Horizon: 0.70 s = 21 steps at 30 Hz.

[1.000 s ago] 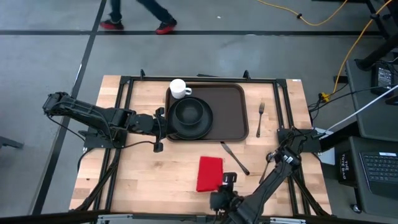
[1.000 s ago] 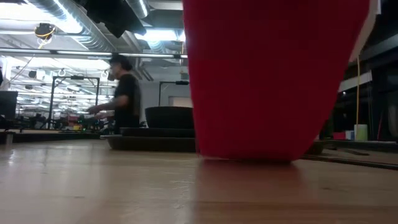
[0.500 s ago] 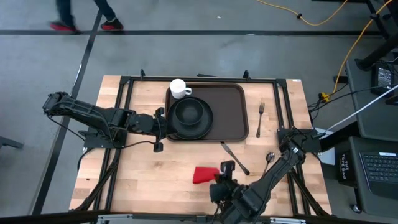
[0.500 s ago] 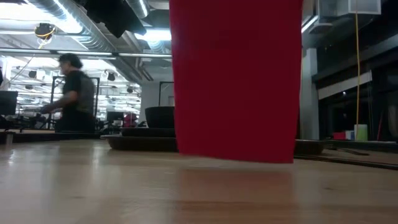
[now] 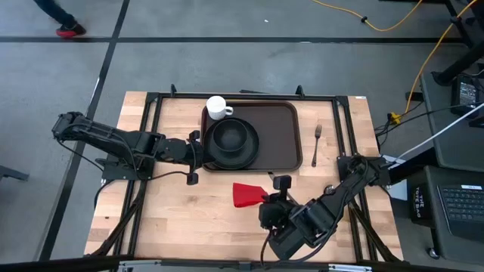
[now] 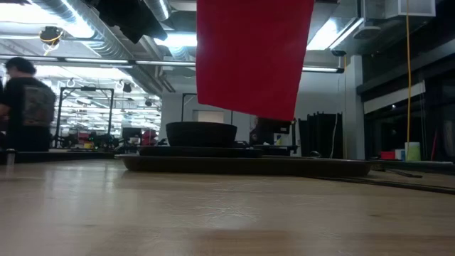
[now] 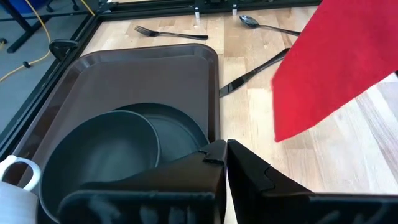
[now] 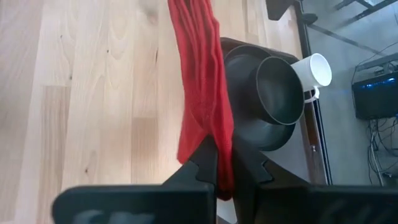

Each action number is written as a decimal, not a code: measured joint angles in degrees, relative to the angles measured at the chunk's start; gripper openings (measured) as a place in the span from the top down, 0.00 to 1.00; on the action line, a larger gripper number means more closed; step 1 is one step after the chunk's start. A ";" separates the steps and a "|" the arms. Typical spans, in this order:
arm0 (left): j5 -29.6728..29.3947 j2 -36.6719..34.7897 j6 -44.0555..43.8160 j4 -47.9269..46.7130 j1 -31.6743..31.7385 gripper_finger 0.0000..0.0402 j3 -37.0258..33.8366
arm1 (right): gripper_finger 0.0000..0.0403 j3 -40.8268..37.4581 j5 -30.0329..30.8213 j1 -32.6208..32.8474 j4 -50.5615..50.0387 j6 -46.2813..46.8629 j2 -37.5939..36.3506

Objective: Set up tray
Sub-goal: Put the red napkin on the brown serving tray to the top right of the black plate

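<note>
Robotics lab or workshop: wooden desk (image 5: 174, 219) in black metal frame on grey concrete floor (image 5: 249, 68), yellow cable (image 5: 378, 23) trailing across it, exposed ceiling ducts (image 6: 78, 28), strip lights, equipment racks behind, person (image 6: 25, 107) walking.

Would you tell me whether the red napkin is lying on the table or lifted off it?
Lifted: the right gripper is shut on the red napkin, which hangs clear of the table in the low view.

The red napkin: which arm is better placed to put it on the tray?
Right: its gripper already holds the napkin lifted beside the tray. The left gripper is shut well above the plate.
</note>
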 joint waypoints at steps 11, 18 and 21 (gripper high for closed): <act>0.02 0.00 -0.01 -0.03 0.01 0.98 0.00 | 0.95 -10.94 2.89 -0.68 0.17 2.55 -6.51; 0.02 0.00 -0.01 -0.04 0.00 0.98 0.00 | 0.95 -31.99 7.26 -0.68 4.27 10.96 -21.99; 0.02 0.00 0.56 -0.04 -0.01 0.99 0.00 | 0.95 -39.73 7.58 -1.06 6.42 11.17 -27.94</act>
